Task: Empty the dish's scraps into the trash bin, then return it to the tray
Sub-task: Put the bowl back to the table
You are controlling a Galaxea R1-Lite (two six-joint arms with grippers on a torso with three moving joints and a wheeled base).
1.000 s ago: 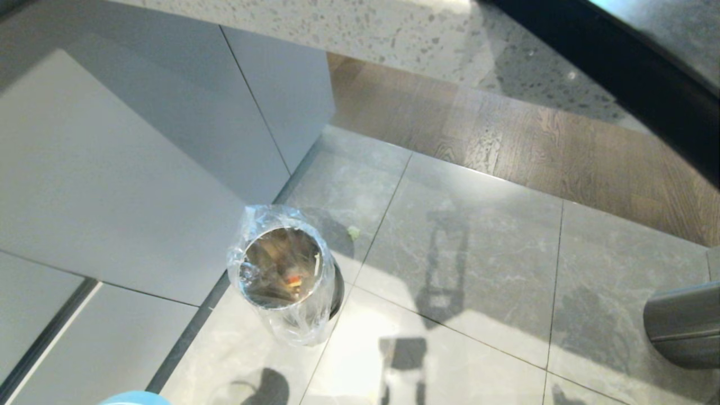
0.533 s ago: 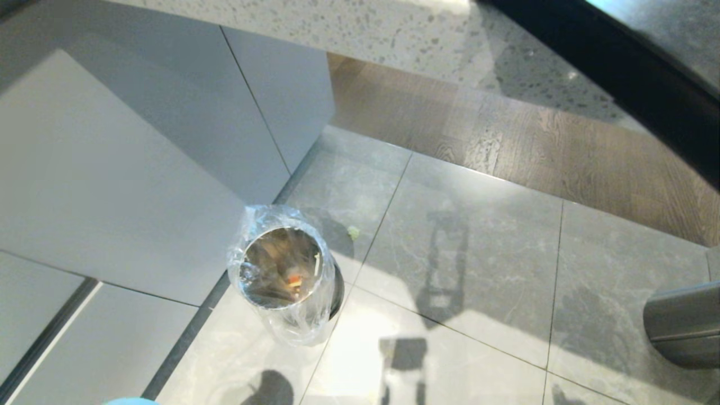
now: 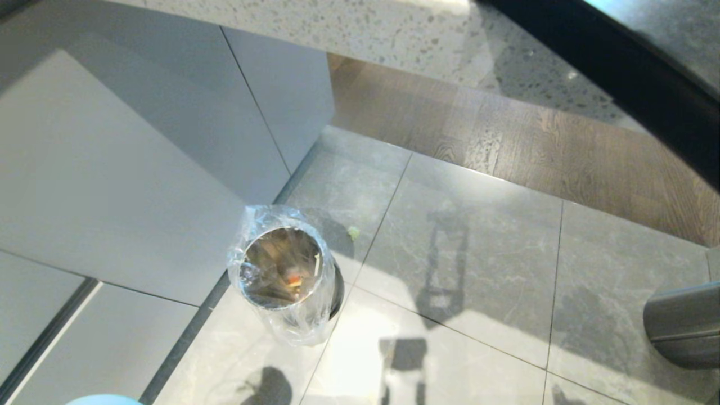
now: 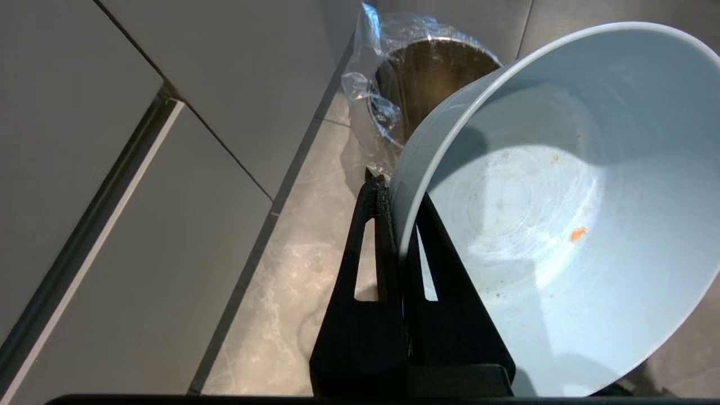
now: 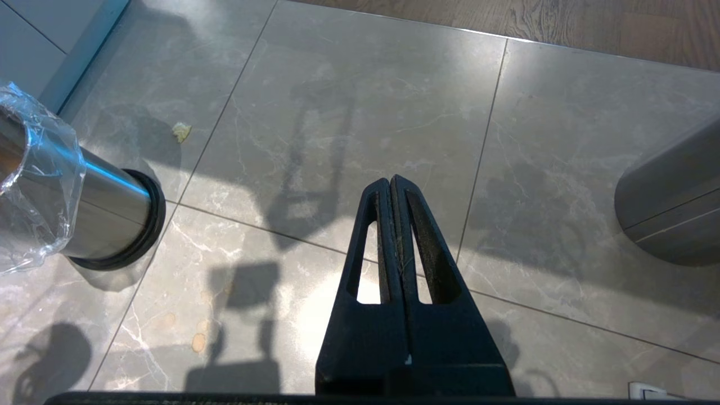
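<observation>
Emptying is done, by my judgement: the dish (image 4: 540,225), clamped by its rim in my left end effector (image 4: 394,225) near the trash bin (image 3: 284,270), holds only orange specks, and scraps (image 3: 292,279) lie inside the bin. Return to the tray remains; no tray is visible. Only the left wrist view shows the grip and the dish's inside; the head view catches just its edge. One stray bit (image 5: 181,131) lies on the floor behind the bin. My right end effector (image 5: 392,185) hangs closed and empty beside the bin.

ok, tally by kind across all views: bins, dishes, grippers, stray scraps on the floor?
Bins: 2, the steel trash bin with a plastic liner, and a dark grey cylinder bin.
Dishes: 1, the pale blue bowl, clamped at the rim by the left gripper.
Grippers: 2, left, and right gripper, shut and empty.
Floor scraps: 1, a cabbage piece.
Total: 6.
</observation>
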